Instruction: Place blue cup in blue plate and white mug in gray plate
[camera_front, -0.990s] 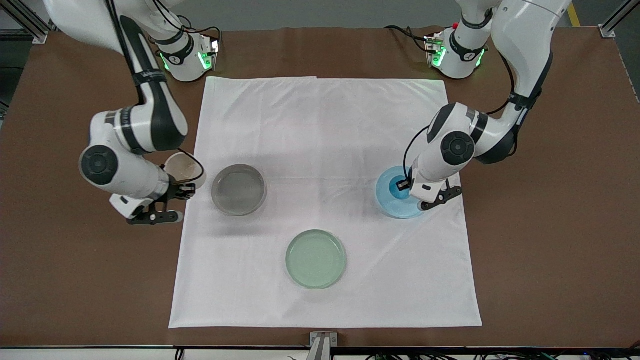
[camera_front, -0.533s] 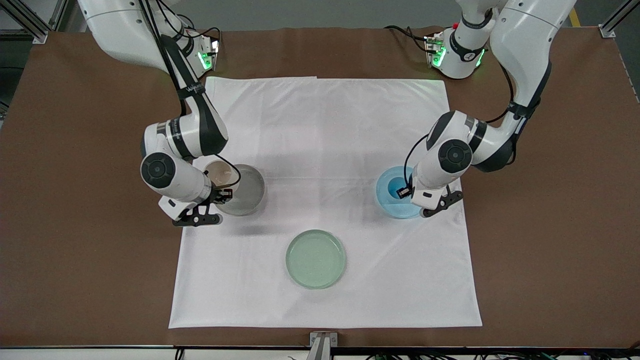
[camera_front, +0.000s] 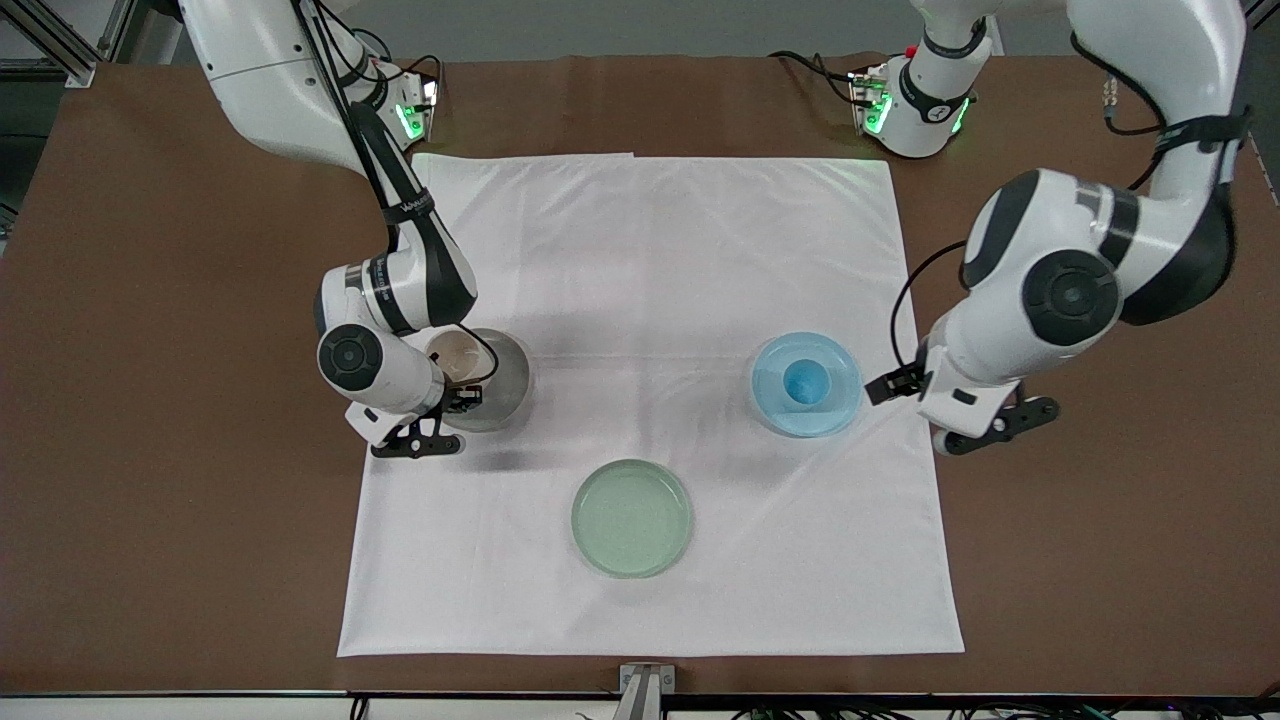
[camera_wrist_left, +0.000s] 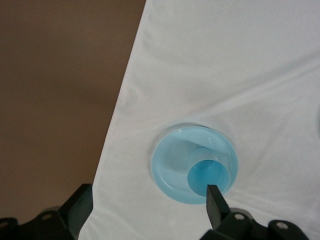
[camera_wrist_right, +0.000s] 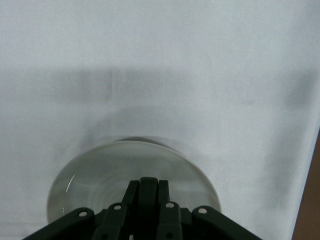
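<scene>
Right hand (camera_front: 458, 397): clamped on white mug (camera_front: 452, 353), over gray plate (camera_front: 497, 385).
Left hand (camera_front: 893, 385): fingers apart, empty, raised over cloth (camera_front: 650, 300) edge beside blue plate (camera_front: 838, 400).
Blue cup (camera_front: 806, 381): upright in blue plate, apart from left hand.
Gray plate: under right hand.

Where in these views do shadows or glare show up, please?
Front view: soft arm shadows on the white cloth and green light glow on the robot bases. Right wrist view: a broad shadow band above the gray plate. Left wrist view: even light, blue plate glossy.
</scene>
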